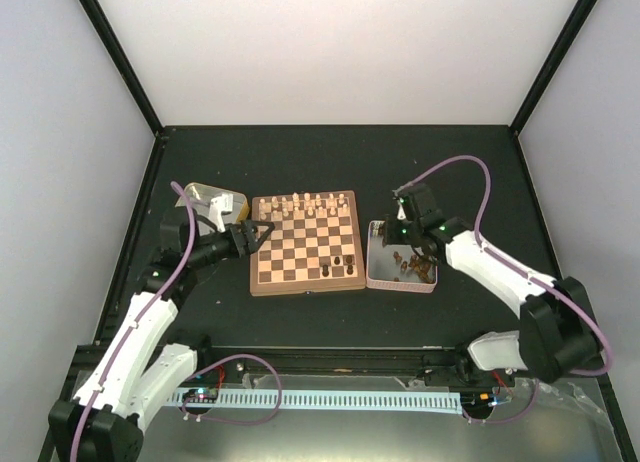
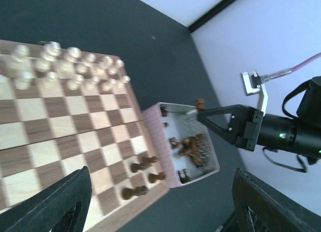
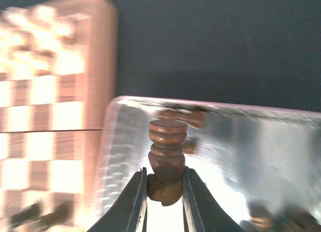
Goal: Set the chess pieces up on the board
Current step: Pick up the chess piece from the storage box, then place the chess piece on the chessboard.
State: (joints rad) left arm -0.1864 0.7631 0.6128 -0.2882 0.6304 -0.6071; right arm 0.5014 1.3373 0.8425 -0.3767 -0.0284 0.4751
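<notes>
The board (image 1: 300, 252) lies mid-table, its far rows filled with pale pieces. A few dark chess pieces (image 1: 343, 266) stand at its near right corner, and they show again as dark chess pieces (image 2: 144, 164) in the left wrist view. More dark ones are heaped in a silver tin (image 1: 375, 280) right of the board. My right gripper (image 1: 406, 240) hangs over that tin, shut on one dark chess piece (image 3: 167, 141) held base outward; in its own view the right gripper (image 3: 164, 172) pinches the piece's head. My left gripper (image 1: 262, 232) stands open at the board's left edge, holding nothing.
A gold tin (image 1: 215, 200) sits behind the left gripper, off the board's far left corner. The silver tin's wall (image 2: 155, 136) touches the board's right rim. Black enclosure posts and pale walls bound the dark table.
</notes>
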